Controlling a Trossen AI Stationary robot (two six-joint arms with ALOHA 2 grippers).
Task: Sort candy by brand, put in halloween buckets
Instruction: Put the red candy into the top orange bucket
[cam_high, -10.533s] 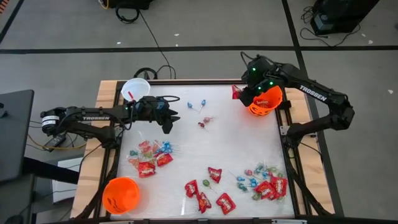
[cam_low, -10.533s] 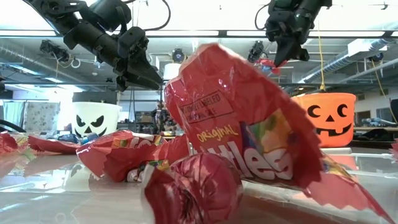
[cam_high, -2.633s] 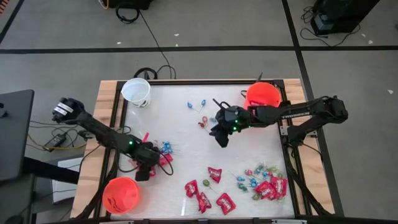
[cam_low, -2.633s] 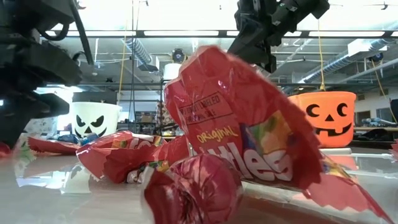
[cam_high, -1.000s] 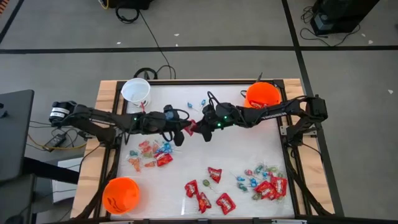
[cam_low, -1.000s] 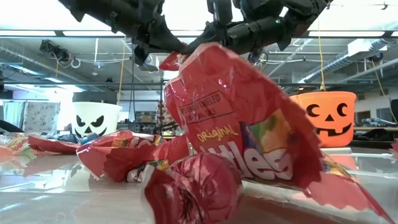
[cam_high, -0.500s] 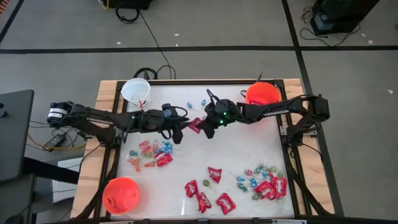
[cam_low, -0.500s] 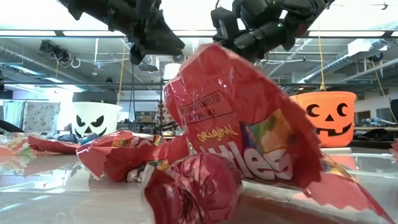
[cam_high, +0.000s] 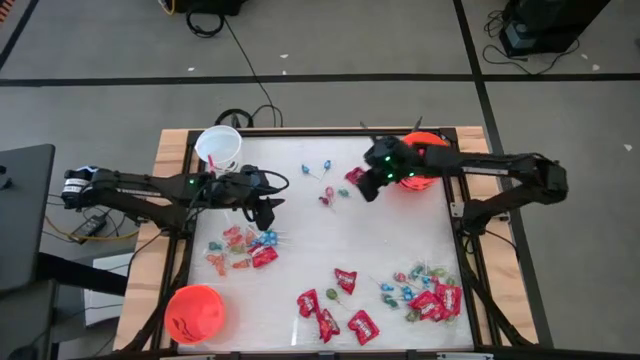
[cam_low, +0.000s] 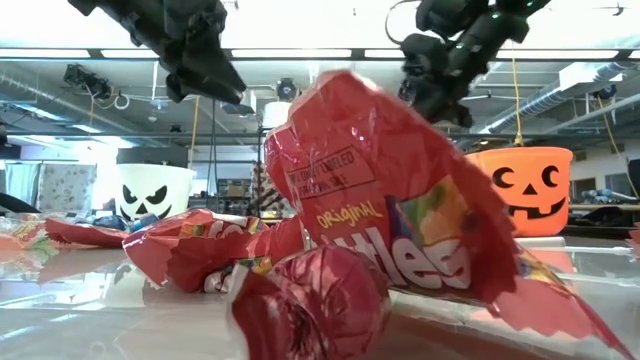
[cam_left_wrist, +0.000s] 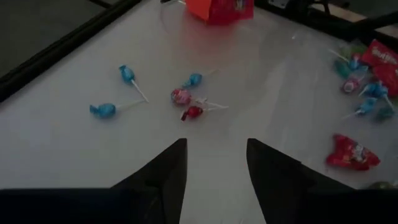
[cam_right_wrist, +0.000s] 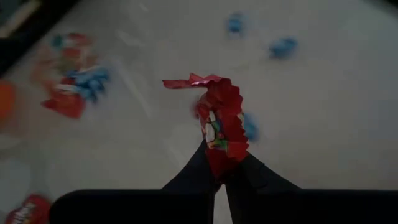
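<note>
Bright, even overhead light fills the scene, with ceiling strip lamps (cam_low: 300, 53) glaring in the low view. The white table (cam_high: 400, 250) shows soft sheen; the right wrist view is dim and blurred.

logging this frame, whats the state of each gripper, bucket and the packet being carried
right gripper: shut on red candy packet, in the air
left gripper: open, empty
white bucket: upright
orange bucket by right gripper: upright
orange bucket at near-left corner: upright

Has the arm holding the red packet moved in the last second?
Yes. The right gripper, shut on a red packet, has swung from the table's middle toward the orange bucket at the far right corner, and is now just beside it.
</note>
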